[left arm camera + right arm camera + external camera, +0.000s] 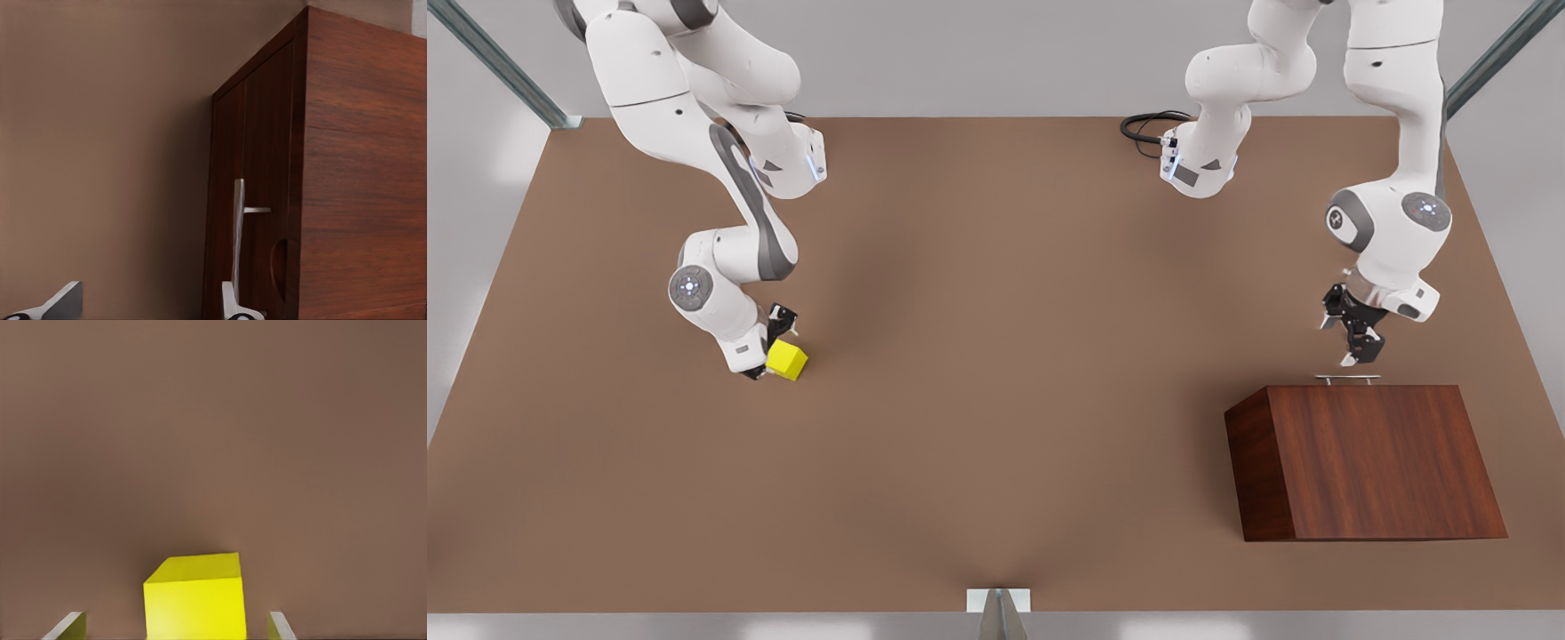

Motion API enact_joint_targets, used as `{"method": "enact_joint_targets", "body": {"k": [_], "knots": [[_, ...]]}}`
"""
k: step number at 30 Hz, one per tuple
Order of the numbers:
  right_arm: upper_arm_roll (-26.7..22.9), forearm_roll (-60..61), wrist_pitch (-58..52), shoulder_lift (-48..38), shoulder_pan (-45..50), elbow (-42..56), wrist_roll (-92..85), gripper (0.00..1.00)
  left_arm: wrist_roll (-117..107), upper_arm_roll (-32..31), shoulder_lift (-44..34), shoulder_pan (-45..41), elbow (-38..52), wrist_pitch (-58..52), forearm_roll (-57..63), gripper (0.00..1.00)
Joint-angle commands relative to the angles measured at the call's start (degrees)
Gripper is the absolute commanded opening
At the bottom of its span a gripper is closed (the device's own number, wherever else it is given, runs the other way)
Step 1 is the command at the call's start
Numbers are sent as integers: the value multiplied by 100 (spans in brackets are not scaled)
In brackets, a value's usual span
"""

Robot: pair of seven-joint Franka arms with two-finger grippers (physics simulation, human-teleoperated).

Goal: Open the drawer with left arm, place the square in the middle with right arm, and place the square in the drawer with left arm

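Yellow first, at the front view's left: the square (787, 359), a small plain-faced cube, sits on the brown tabletop (996, 356) with my right gripper (774, 342) around it. My fingertips (70, 625) stand parted on either side of the cube, with a gap to each, so nothing is gripped yet. I judge it rigid, light and smooth (slippery if pinched near an edge), best taken flat on two opposite faces, low and centred.

Across the bare middle to the front view's right, my left gripper (1353, 342) hangs just above the silver bar handle (1348, 378) of the drawer (257, 200), which looks shut in the dark wood-grain cabinet (1369, 462). My jaws are spread here too, one fingertip (233, 303) close beside the handle and holding nothing. The bar looks stiff and thin; I would close on its middle, between its posts, and pull straight.

No brand, label or writing is legible on anything.
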Motion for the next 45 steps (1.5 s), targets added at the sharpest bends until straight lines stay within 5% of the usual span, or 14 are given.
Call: {"method": "enact_joint_targets", "body": {"k": [1, 23, 29, 40, 45], "knots": [[-4, 0, 2, 8, -3, 0, 0, 100, 0, 1, 4, -268, 0, 0, -85, 100], [-136, -202, 810, 799, 14, -123, -140, 100, 9, 1, 531, -145, 343, 351, -59, 100], [-206, -202, 802, 808, 58, -132, -123, 62, 53, 1, 751, -48, 413, 431, -50, 100], [-188, -202, 696, 554, 102, -88, -35, 57, 79, 1, 602, -48, 396, -52, -50, 100], [-153, -219, 679, 650, 1639, 579, 2098, 57, 123, 1, 567, -48, 360, -132, -24, 100]]}}
